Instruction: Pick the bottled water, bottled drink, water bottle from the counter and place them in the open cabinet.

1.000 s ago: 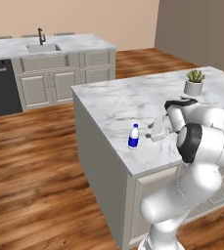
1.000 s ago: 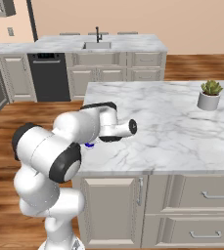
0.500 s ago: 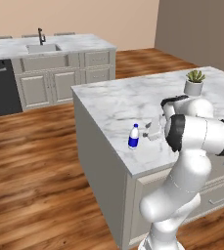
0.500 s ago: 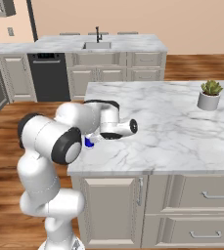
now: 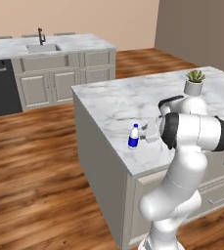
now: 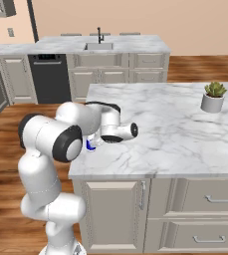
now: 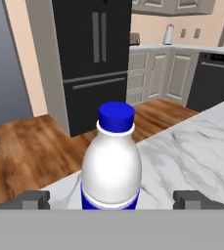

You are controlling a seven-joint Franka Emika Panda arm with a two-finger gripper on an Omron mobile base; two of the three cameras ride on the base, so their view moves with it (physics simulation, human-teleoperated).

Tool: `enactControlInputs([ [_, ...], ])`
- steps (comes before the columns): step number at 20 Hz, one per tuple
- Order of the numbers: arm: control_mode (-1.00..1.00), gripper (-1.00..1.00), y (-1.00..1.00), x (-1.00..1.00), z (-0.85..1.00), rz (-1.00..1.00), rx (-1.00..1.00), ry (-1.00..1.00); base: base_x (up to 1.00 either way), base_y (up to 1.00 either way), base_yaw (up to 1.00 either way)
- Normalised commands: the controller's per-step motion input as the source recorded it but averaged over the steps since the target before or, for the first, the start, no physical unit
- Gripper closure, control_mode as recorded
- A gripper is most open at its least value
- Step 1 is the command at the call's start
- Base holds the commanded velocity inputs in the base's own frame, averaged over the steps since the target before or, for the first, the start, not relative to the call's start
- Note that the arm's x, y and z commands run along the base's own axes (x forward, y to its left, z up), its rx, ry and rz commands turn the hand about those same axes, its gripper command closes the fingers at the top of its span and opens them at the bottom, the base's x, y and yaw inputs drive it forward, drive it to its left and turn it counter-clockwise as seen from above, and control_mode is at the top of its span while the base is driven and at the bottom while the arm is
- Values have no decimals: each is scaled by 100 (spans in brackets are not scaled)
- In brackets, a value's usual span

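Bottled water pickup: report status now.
Gripper open, fingertips either side of the bottled water, not touching. Bottle upright near the counter edge. Nothing between the fingers and the bottle; potted plant far off.

Marble counter point(image 5: 118, 100) — bottled water point(image 5: 133, 136), potted plant point(image 5: 194, 83) standing on it.

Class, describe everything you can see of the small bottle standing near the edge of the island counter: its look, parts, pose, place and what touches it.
The bottled water is a small bottle with a whitish body, a blue cap and a blue band round its base. It stands upright on the counter, white marble with grey veins, near the corner closest to the wooden floor. The gripper faces it, one fingertip on each side of its lower body, apart from it; nothing but the counter visibly touches it.
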Motion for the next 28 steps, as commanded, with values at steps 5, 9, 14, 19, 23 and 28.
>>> enactControlInputs([
  [5, -100, -100, 19, 1, -9, 5, 0, 0, 0, 0, 0],
  [9, -100, -100, 19, 4, -9, 6, 0, 0, 0, 0, 0],
  [14, -100, -100, 24, 6, -11, 4, 0, 0, 0, 0, 0],
  [19, -100, -100, 24, 0, -14, 4, -1, 0, 0, 0, 0],
  [23, -100, 100, 21, 1, -6, 1, -4, 0, 0, 0, 0],
  [28, -100, 100, 0, -2, 7, 0, -1, 0, 0, 0, 0],
])
